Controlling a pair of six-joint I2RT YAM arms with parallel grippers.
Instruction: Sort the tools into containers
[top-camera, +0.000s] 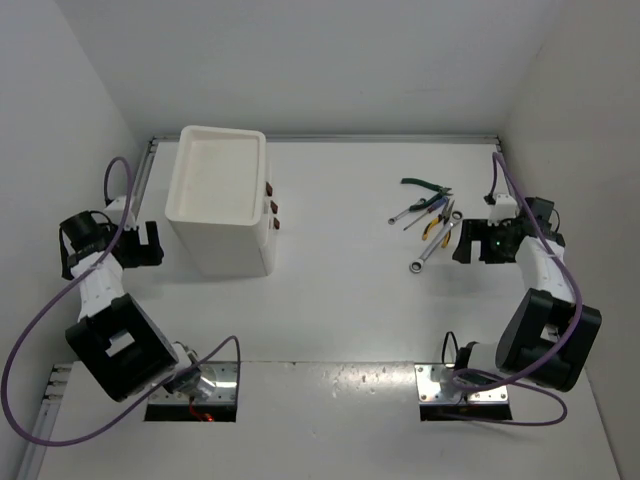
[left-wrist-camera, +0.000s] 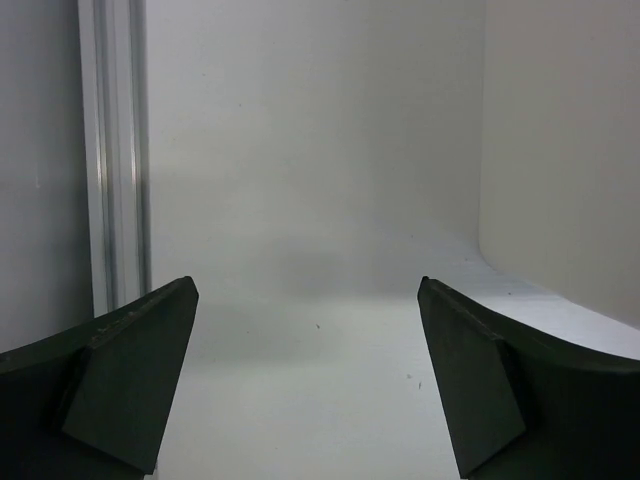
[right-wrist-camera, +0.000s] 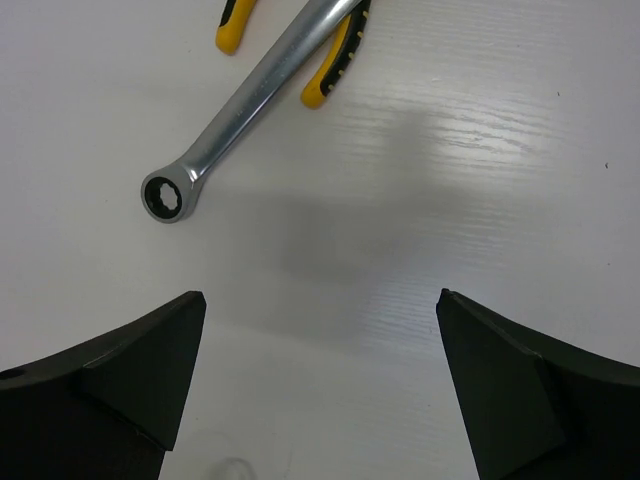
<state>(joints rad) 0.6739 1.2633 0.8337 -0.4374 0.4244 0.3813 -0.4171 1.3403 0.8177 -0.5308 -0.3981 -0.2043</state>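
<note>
**Overlapping tools invite a botched pick**

The bench (top-camera: 350, 300) carries the white drawer unit (top-camera: 218, 200) at far left, its drawers apparently pushed in, well apart from the tools at far right. The left claw (left-wrist-camera: 305, 380) hangs just beside the unit, fingers spread wide and empty. The right claw (right-wrist-camera: 320, 330), also spread and empty, hovers near the silver wrench (right-wrist-camera: 240, 105), which lies across the yellow-handled pliers (right-wrist-camera: 330, 75). Pinching either could drag the other along. The wrench lies flat, so fingers may skid off it. The green-handled pliers (top-camera: 425, 187), a screwdriver and a small wrench crowd close behind and could be nudged.
</note>
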